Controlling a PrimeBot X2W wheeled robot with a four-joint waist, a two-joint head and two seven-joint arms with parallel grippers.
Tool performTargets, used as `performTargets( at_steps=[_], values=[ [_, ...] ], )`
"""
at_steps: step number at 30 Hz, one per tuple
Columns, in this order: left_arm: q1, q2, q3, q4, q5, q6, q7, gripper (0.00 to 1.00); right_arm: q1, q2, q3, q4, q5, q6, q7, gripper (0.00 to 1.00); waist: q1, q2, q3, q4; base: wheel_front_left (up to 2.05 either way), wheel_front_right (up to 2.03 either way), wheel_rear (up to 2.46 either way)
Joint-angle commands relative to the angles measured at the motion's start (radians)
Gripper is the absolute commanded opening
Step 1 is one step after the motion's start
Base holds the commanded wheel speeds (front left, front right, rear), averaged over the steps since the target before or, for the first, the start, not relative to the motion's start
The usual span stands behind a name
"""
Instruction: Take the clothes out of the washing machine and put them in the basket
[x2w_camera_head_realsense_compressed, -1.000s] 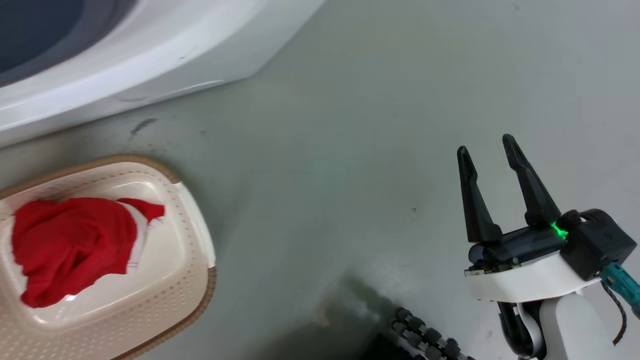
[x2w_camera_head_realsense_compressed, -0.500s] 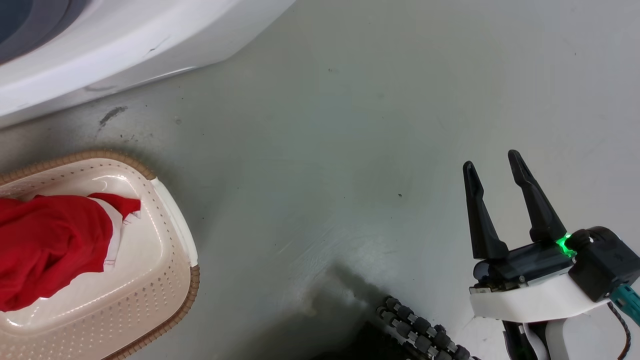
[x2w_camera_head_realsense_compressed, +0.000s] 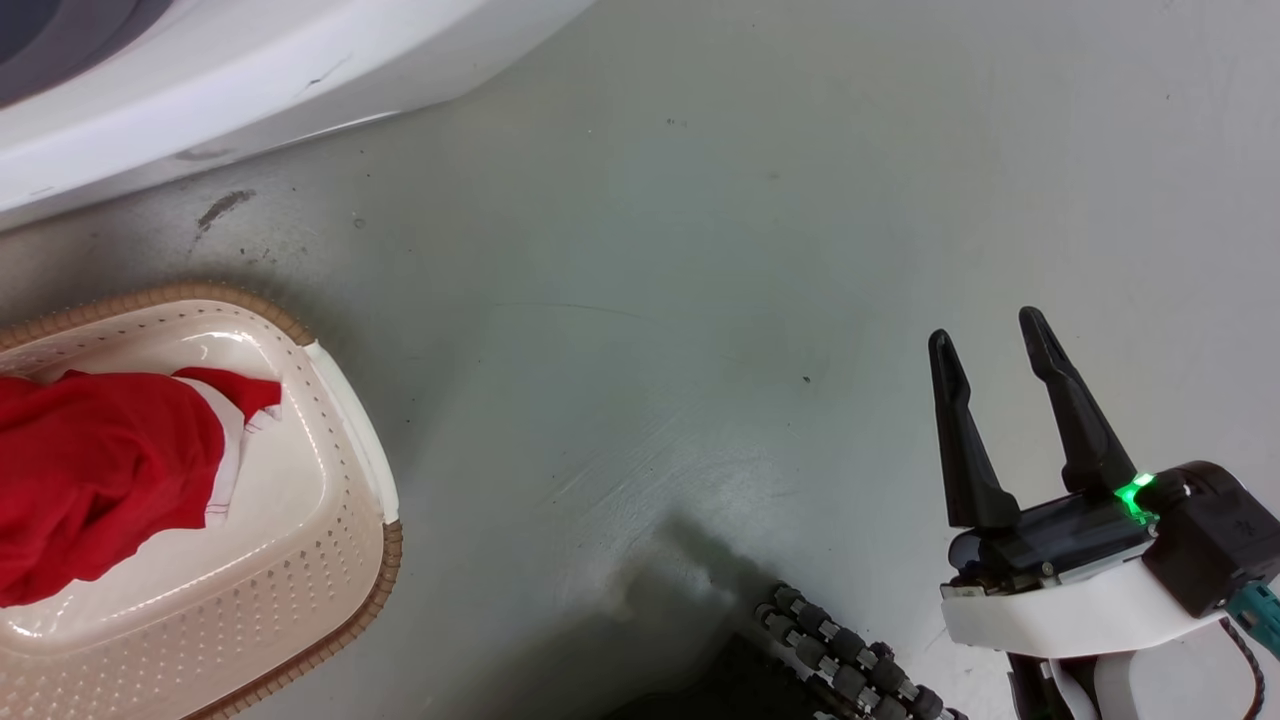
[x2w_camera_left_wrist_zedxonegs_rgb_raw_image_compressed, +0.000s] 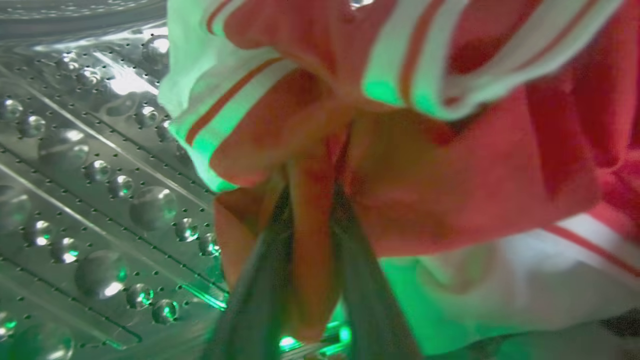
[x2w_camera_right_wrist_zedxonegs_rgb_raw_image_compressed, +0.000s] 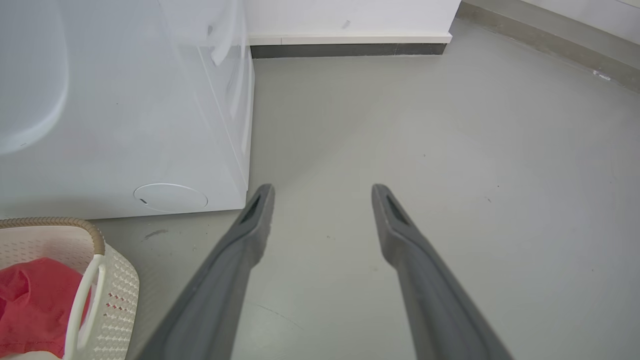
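One red garment (x2w_camera_head_realsense_compressed: 90, 470) lies in the cream basket (x2w_camera_head_realsense_compressed: 350, 480) on the floor at the lower left; the right wrist view shows the garment (x2w_camera_right_wrist_zedxonegs_rgb_raw_image_compressed: 35, 305) in the basket (x2w_camera_right_wrist_zedxonegs_rgb_raw_image_compressed: 112, 290) too. Inside the washing machine's steel drum (x2w_camera_left_wrist_zedxonegs_rgb_raw_image_compressed: 90, 200), my left gripper (x2w_camera_left_wrist_zedxonegs_rgb_raw_image_compressed: 310, 200) is shut on a fold of a second red garment with white stripes (x2w_camera_left_wrist_zedxonegs_rgb_raw_image_compressed: 450, 175). The washing machine (x2w_camera_head_realsense_compressed: 250, 70) crosses the top left, and its white side (x2w_camera_right_wrist_zedxonegs_rgb_raw_image_compressed: 125, 110) faces the right wrist camera. My right gripper (x2w_camera_head_realsense_compressed: 985, 330) hangs open over bare floor at the lower right, holding nothing.
Grey floor (x2w_camera_head_realsense_compressed: 650, 250) spreads between the basket and my right arm. A dark ribbed part of my base (x2w_camera_head_realsense_compressed: 850, 670) sits at the bottom edge. A white wall with a dark skirting (x2w_camera_right_wrist_zedxonegs_rgb_raw_image_compressed: 350, 50) stands beyond the washer.
The head camera has shifted, so the basket and washer slid left in view. My right gripper sits slightly lower in the picture, still open.
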Motion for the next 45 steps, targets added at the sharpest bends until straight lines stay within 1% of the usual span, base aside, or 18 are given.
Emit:
performTargets(
  at_steps=[1,9,16,20,30,31,39,45],
  values=[
    [-0.006,0.002,-0.008,0.0,-0.009,0.001,-0.014,0.0,0.009,0.002,-0.001,-0.003,0.003,-0.001,-0.002,1.0,-0.0001,0.0,0.001,0.001,0.0,0.0,0.0],
    [-0.021,0.018,-0.055,-0.004,-0.038,0.001,-0.071,0.0,-0.022,0.002,0.007,0.006,-0.002,-0.001,-0.002,1.0,-0.0001,0.0,-0.003,0.002,0.0,0.0,0.0],
    [-0.008,0.038,-0.086,-0.02,-0.063,0.001,-0.168,0.0,-0.073,0.002,0.012,0.025,0.01,-0.001,-0.002,1.0,-0.0001,0.0,-0.016,0.003,0.0,0.0,0.0],
    [0.029,0.049,-0.106,-0.043,-0.092,0.001,-0.227,0.0,-0.106,0.001,0.008,0.045,0.009,-0.001,-0.002,1.0,-0.0001,0.0,-0.049,0.013,0.0,0.0,0.0],
    [0.226,-0.006,-0.148,-0.077,-0.201,0.001,-0.349,0.0,-0.113,0.001,-0.067,0.086,-0.051,-0.001,-0.002,1.0,-0.0001,0.0,-0.198,0.126,0.0,0.0,0.0],
    [0.301,-0.024,-0.154,-0.089,-0.234,0.001,-0.39,0.0,-0.104,0.001,-0.088,0.099,-0.073,-0.001,-0.002,1.0,-0.0001,0.0,-0.247,0.156,0.0,0.0,0.0],
    [0.496,-0.077,-0.16,-0.111,-0.302,0.001,-0.509,0.0,-0.072,0.001,-0.14,0.129,-0.115,-0.001,-0.002,1.0,-0.0001,0.0,-0.383,0.221,0.0,0.0,0.0],
    [0.602,-0.114,-0.175,-0.12,-0.306,0.005,-0.607,0.0,-0.046,0.0,-0.158,0.147,-0.139,-0.001,-0.002,1.0,-0.0001,0.0,-0.476,0.26,0.0,0.0,0.0]
  ],
)
